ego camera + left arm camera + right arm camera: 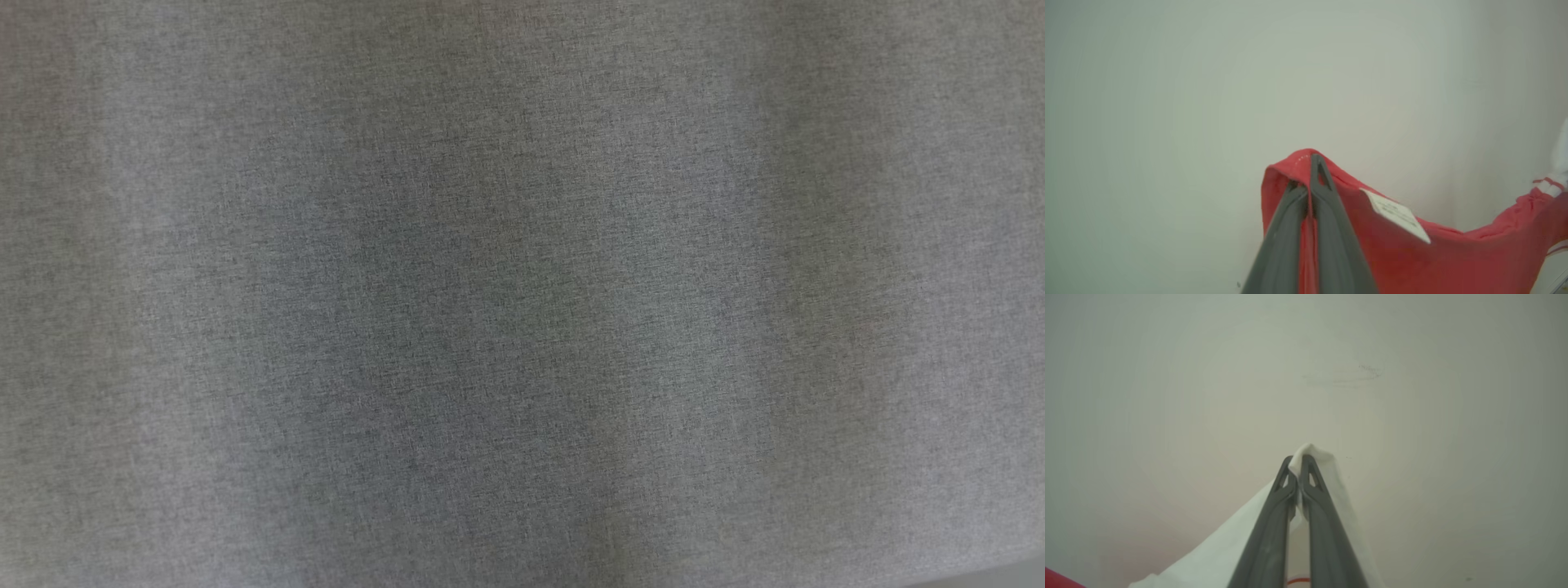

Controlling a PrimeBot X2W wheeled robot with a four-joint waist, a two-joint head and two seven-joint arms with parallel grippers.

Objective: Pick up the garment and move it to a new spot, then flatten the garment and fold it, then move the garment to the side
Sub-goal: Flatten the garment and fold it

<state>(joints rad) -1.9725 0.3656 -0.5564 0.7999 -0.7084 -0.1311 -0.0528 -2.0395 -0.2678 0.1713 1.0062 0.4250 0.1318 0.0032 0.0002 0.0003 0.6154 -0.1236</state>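
The garment (pixel 1453 257) is red with white parts and carries a white label (pixel 1398 214). In the left wrist view my left gripper (pixel 1306 171) is shut on a red hem fold, and the cloth sags away to the right toward a white, red-striped part (pixel 1551 185). In the right wrist view my right gripper (pixel 1298 459) is shut on a white fold of the garment (pixel 1208 555), which drapes down to the lower left. A sliver of red cloth (pixel 1057 580) shows in the bottom left corner there.
The head view looks down on a grey woven surface (pixel 522 294) with soft shadows across its middle. Behind both grippers stands a plain pale wall (pixel 1208 102), with a faint scuff mark (pixel 1347 375) on it in the right wrist view.
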